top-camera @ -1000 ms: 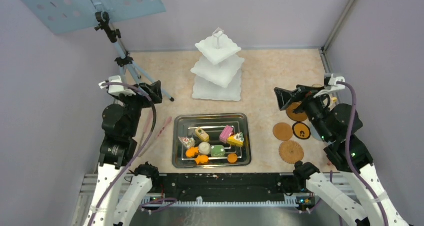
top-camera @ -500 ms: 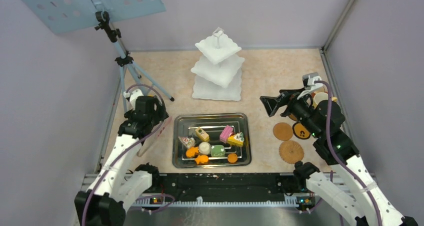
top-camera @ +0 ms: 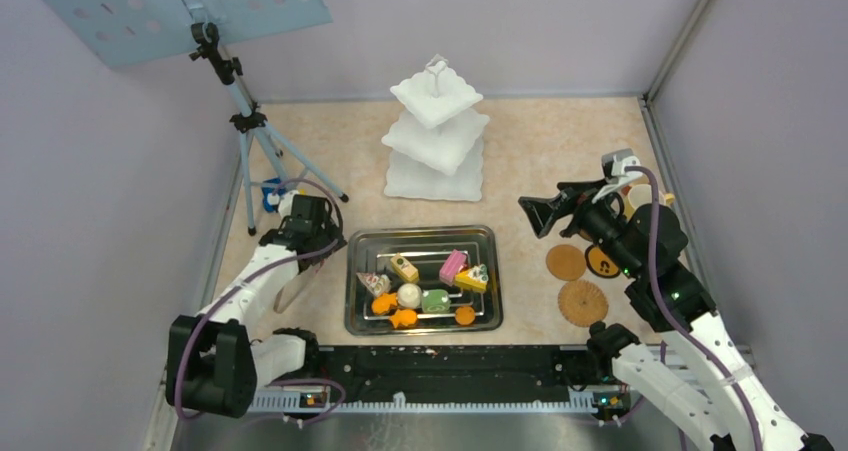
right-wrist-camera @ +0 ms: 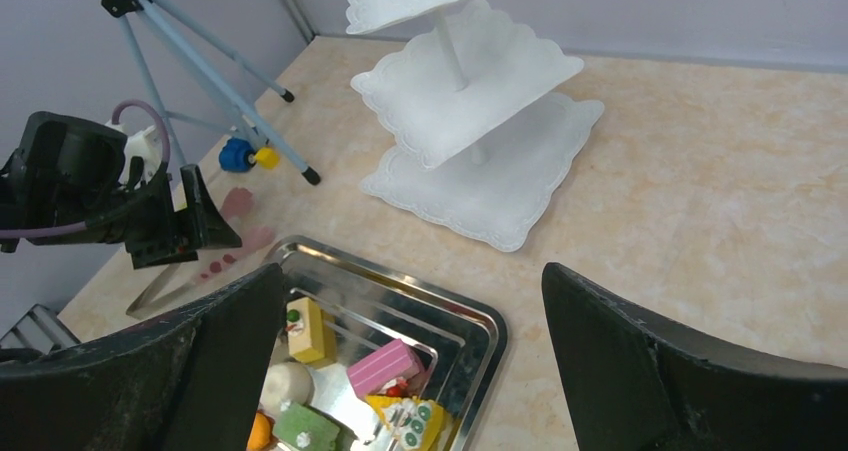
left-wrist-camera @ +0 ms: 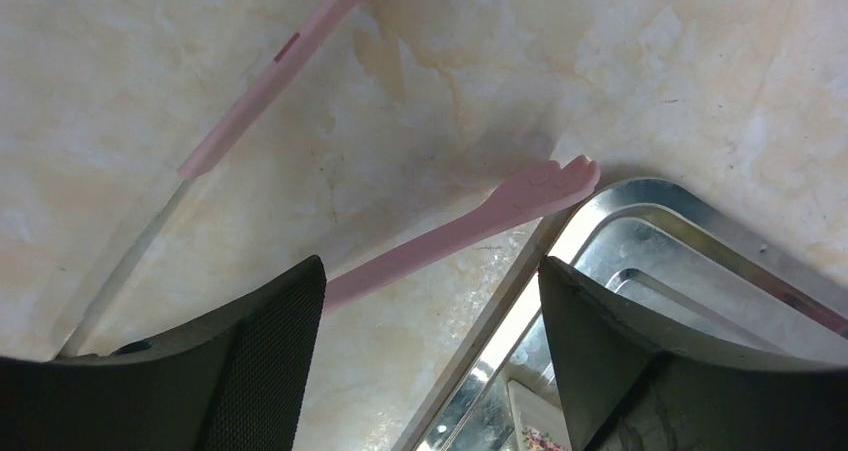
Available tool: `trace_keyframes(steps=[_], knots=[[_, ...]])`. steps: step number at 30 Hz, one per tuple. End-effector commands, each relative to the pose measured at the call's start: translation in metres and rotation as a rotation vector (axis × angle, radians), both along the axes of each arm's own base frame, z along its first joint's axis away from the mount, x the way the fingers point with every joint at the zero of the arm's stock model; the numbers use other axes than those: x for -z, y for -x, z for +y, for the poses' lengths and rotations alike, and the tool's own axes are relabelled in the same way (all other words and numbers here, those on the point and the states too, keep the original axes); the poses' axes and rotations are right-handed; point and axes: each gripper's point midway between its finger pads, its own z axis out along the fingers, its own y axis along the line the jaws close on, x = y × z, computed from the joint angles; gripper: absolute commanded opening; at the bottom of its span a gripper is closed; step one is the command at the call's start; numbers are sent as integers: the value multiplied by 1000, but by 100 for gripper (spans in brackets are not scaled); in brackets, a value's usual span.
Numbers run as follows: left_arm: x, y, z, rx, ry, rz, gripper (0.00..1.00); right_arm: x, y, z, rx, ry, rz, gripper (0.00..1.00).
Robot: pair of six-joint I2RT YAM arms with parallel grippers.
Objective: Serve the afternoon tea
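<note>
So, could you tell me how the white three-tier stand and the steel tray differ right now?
The white stand rises in three scalloped tiers; the steel tray is flat and rectangular. The stand's tiers look bare, while the tray holds the pastries. The stand sits farther back on the table than the tray. Both are centred left to right.

The left wrist view cuts the steel tray [left-wrist-camera: 640,221] at its lower and right edges. Right of the tray, seen from above, the right arm [top-camera: 655,243] hides most of a mug [top-camera: 644,195].
</note>
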Motion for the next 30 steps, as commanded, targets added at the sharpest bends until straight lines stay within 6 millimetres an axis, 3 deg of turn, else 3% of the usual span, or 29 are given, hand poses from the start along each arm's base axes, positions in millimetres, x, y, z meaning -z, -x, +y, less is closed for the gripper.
trace_keyframes(steps=[1, 8, 15, 21, 26, 30], knots=[[12, -9, -6, -27, 50, -30, 82, -13, 0, 1, -4, -9, -62, 98], [18, -28, -8, -41, 56, -75, 66, -10, 0, 0, -2, -9, -57, 98], [20, -59, -14, -41, 78, -124, 41, -6, -1, 0, 1, -7, -48, 98], [6, -85, 0, -80, -7, -161, 39, -2, 0, -1, 6, 5, -38, 98], [-26, -80, 3, -46, -50, -136, 59, 2, 0, -1, 4, 7, -37, 98], [-36, -42, 6, -31, -47, -87, 87, 6, -1, 1, -5, 12, -35, 98]])
